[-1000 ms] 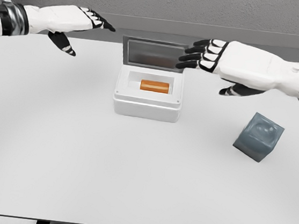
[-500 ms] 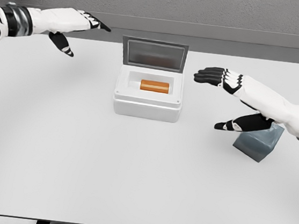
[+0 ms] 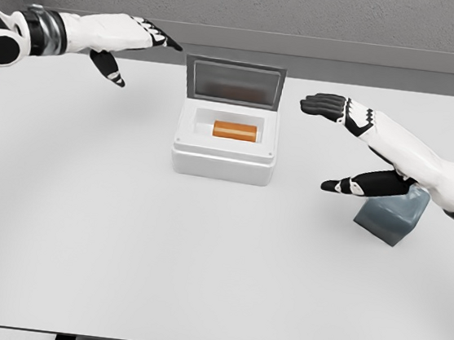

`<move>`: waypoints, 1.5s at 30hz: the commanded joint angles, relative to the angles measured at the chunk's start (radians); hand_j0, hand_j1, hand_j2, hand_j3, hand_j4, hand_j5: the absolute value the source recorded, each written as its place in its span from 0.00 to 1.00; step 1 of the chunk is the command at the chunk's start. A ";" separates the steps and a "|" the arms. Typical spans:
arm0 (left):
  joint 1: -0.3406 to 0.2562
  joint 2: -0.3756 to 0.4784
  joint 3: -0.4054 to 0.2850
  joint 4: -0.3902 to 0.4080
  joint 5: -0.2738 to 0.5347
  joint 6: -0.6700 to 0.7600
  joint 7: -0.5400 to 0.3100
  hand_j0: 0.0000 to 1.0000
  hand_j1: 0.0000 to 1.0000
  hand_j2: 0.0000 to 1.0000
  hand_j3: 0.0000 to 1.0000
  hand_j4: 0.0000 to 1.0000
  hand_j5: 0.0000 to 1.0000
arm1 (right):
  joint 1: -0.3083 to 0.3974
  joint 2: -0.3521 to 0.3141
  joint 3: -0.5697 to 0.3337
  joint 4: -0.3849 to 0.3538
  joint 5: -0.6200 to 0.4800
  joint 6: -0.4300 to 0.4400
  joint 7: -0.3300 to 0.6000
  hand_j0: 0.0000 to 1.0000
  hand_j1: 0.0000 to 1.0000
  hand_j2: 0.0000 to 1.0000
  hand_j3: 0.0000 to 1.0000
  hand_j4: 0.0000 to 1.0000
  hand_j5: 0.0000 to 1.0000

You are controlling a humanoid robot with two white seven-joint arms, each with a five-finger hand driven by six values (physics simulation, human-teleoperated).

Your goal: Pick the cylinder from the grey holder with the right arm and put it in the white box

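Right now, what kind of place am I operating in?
Probably a simulated test bench rather than a real room: a plain white table, a bare grey wall, and only a white box and a grey holder set out.

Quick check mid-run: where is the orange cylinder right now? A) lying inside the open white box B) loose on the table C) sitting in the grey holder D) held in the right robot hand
A: the orange cylinder lies in the recess of the white box, whose lid stands open, while the right robot hand is spread and holds nothing.
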 commanded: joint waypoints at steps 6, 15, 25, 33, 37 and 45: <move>0.000 -0.026 0.003 0.027 -0.021 0.002 0.001 1.00 1.00 1.00 1.00 1.00 1.00 | 0.000 0.001 -0.002 0.000 -0.006 0.003 -0.001 1.00 1.00 1.00 1.00 1.00 1.00; 0.000 -0.049 0.003 0.025 -0.047 0.002 0.001 1.00 1.00 1.00 1.00 1.00 1.00 | 0.000 0.000 -0.002 0.002 -0.006 0.003 -0.001 1.00 1.00 1.00 1.00 1.00 1.00; 0.002 -0.052 0.001 0.015 -0.046 0.002 0.002 1.00 1.00 1.00 1.00 1.00 1.00 | 0.000 0.000 -0.002 0.003 -0.006 0.003 -0.001 1.00 1.00 1.00 1.00 1.00 1.00; 0.003 -0.046 0.003 0.019 -0.043 0.002 0.002 1.00 1.00 1.00 1.00 1.00 1.00 | 0.000 0.000 -0.002 0.003 -0.006 0.003 -0.001 1.00 1.00 1.00 1.00 1.00 1.00; 0.005 -0.038 0.004 0.024 -0.037 0.002 0.002 1.00 1.00 1.00 1.00 1.00 1.00 | 0.000 0.000 -0.002 0.003 -0.006 0.003 -0.001 1.00 1.00 1.00 1.00 1.00 1.00; 0.003 -0.043 0.007 0.013 -0.037 0.002 0.002 1.00 1.00 1.00 1.00 1.00 1.00 | 0.000 0.000 -0.002 0.003 -0.006 0.003 -0.001 1.00 1.00 1.00 1.00 1.00 1.00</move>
